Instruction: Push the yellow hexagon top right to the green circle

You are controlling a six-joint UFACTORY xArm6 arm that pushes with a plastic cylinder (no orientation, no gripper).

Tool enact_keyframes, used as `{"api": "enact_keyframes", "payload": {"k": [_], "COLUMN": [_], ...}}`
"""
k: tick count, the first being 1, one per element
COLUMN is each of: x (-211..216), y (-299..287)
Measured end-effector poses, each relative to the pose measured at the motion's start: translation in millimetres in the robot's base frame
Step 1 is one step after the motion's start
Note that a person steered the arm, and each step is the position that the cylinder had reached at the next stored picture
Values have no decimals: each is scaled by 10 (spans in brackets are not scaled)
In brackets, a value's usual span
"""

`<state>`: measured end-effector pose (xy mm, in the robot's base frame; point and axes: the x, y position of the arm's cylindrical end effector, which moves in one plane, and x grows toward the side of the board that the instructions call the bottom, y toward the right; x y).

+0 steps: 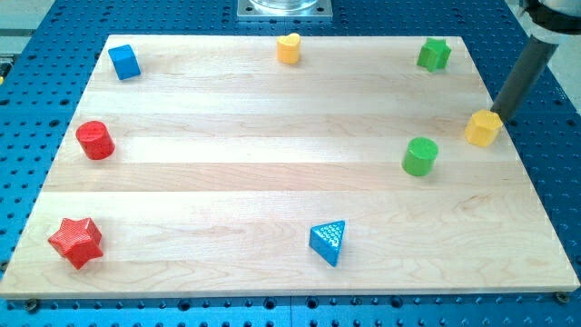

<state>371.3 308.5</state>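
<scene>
Moving at the board's right edge, my tip [502,119] is touching the yellow hexagon [483,128] on its far-right side; no claw, just a rod. Green circle [420,156] is sitting near-left of the hexagon, apart.

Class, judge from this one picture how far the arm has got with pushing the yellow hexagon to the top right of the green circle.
Mostly done: the yellow hexagon already sits to the view's right of the green circle and slightly higher, with a gap between them. In hand: my tip is at the hexagon's upper right edge, apparently touching it. Left: perhaps a small nudge closer to the circle, if the gap counts as too wide.
</scene>
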Motion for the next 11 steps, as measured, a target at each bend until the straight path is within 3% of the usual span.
{"api": "enact_keyframes", "payload": {"k": [1, 3, 4, 11], "x": [17, 808, 881, 550], "y": [-78, -270, -300, -427]}}
